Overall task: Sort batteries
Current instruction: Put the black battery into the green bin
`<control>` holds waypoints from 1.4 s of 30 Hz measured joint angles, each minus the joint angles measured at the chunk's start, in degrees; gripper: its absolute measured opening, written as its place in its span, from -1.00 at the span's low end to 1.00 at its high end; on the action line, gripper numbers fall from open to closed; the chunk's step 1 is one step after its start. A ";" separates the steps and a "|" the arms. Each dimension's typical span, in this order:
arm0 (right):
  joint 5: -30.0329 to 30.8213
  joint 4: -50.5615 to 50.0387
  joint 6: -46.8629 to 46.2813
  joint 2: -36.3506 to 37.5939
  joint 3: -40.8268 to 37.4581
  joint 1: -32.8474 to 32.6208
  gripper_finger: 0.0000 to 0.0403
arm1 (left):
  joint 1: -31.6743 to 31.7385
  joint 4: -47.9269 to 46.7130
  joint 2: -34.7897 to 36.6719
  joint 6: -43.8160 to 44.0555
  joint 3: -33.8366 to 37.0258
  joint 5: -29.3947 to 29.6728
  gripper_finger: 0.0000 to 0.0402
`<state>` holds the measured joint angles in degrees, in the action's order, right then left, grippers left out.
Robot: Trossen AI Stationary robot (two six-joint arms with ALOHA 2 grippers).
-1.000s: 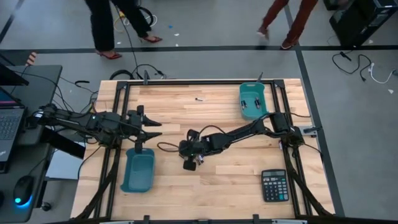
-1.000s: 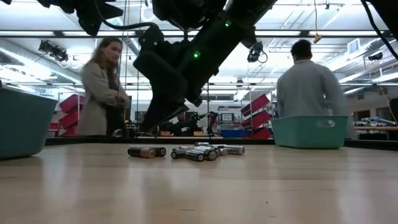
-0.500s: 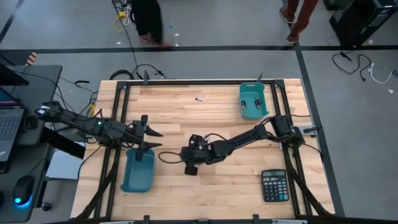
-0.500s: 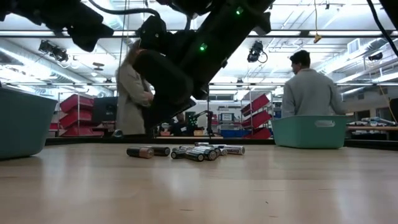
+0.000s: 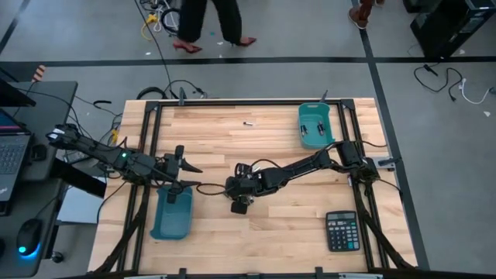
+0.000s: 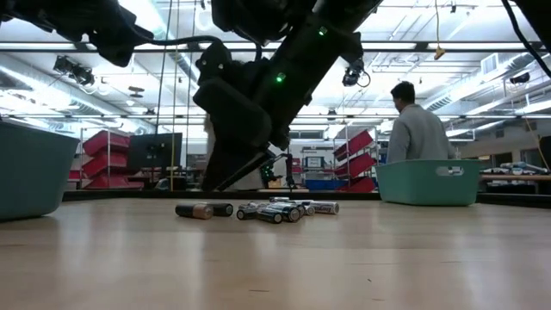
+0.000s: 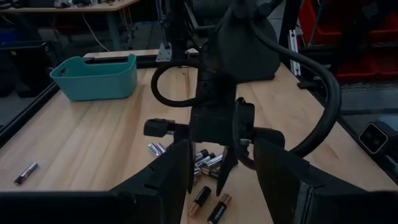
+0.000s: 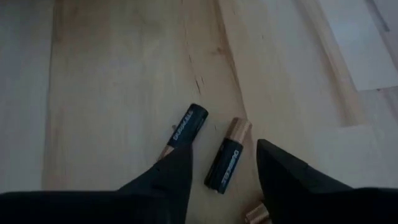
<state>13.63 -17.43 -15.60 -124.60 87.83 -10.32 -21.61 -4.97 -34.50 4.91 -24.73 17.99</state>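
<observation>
Batteries (image 8: 228,154) between the spread right hand (image 8: 224,165) show in both wrist views and the low view.

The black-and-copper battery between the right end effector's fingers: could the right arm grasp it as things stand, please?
Probably yes: the right end effector is open, straddling the black-and-copper battery on bare table, nothing between them.

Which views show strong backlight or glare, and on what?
Low view: bright ceiling lights backlight the right arm into a dark silhouette over the batteries; the table shows sheen. Right wrist view: even light; two batteries cast faint shadows.
</observation>
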 joint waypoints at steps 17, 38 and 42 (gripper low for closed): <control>2.23 3.76 -4.15 0.13 -4.71 -0.29 -0.14 | 0.00 2.68 0.00 -0.17 0.00 0.74 -0.09; 2.34 6.28 -3.28 0.11 -7.06 -0.09 -0.44 | 0.00 4.33 0.02 -0.20 0.00 2.34 -0.09; 2.32 6.36 -2.38 0.11 -7.06 -0.03 -0.53 | 0.00 4.31 0.02 -0.20 0.00 2.34 -0.09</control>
<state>15.94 -11.07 -17.98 -124.49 80.77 -10.35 -21.61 -0.67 -34.48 4.71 -24.73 20.34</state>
